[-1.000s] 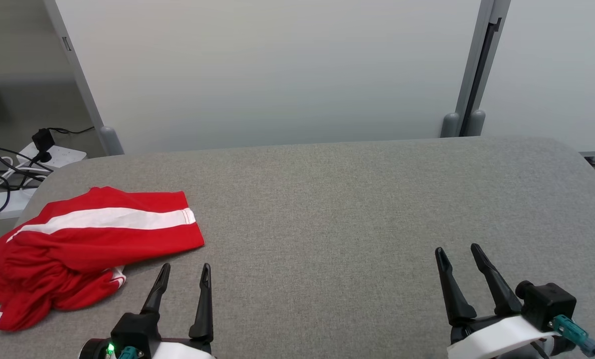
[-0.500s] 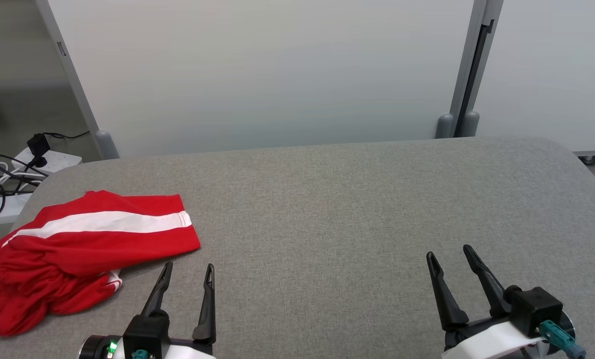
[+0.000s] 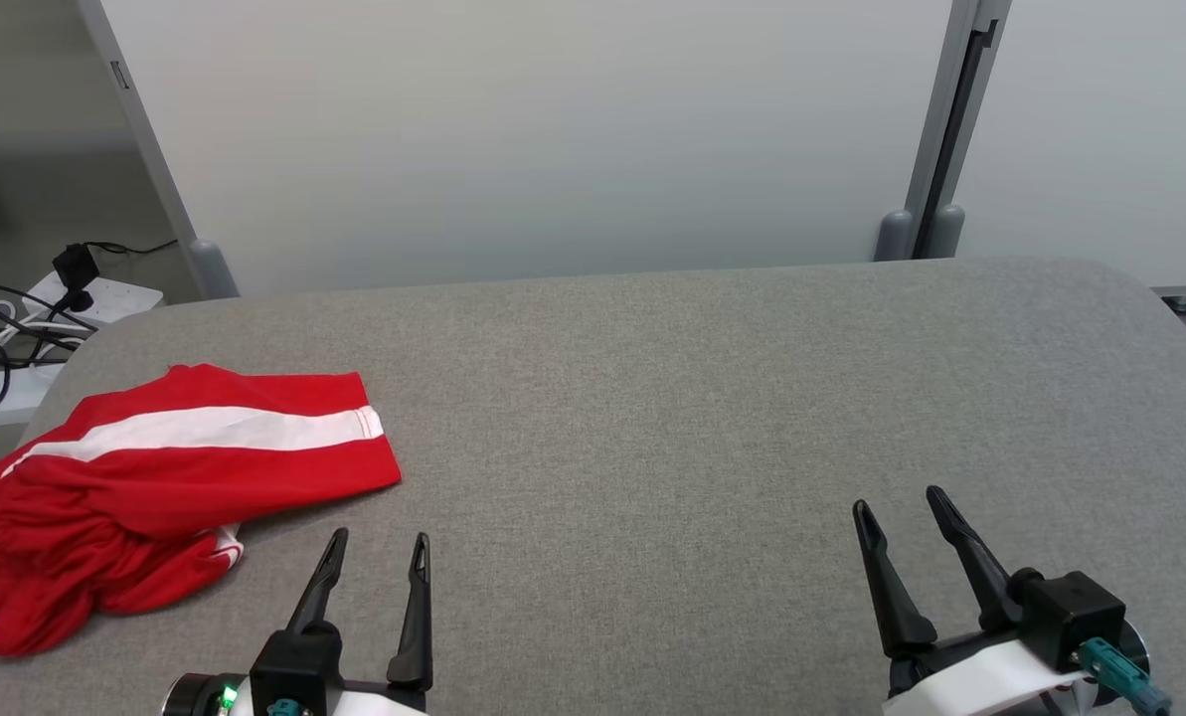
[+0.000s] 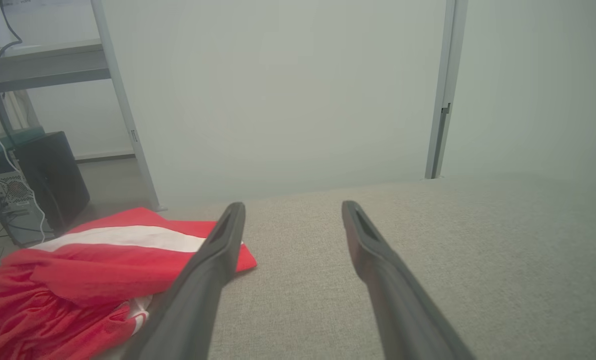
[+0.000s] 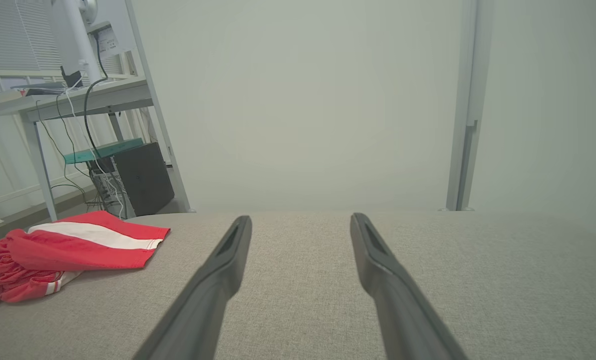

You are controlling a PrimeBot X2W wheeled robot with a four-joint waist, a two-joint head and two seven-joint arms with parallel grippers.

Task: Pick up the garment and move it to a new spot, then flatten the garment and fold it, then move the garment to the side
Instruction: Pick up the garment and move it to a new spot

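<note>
The garment (image 3: 155, 487) is red with a white stripe and lies crumpled at the left end of the grey table (image 3: 652, 398); it also appears in the left wrist view (image 4: 93, 270) and the right wrist view (image 5: 68, 250). My left gripper (image 3: 380, 545) is open over the table's front edge, just right of the garment's near corner, touching nothing. At the front right, my right gripper (image 3: 899, 502) is open too, far from the cloth. In each wrist view the fingers (image 4: 218, 250) (image 5: 228, 255) spread wide over bare table.
A white partition wall (image 3: 553, 139) stands behind the table. On the floor at the far left lie a power strip and cables (image 3: 26, 318). A desk with a dark computer case (image 5: 138, 175) stands beyond the table's left end.
The head camera has shifted slightly, so the whole picture moved. Both grippers stay open and the garment lies as before.
</note>
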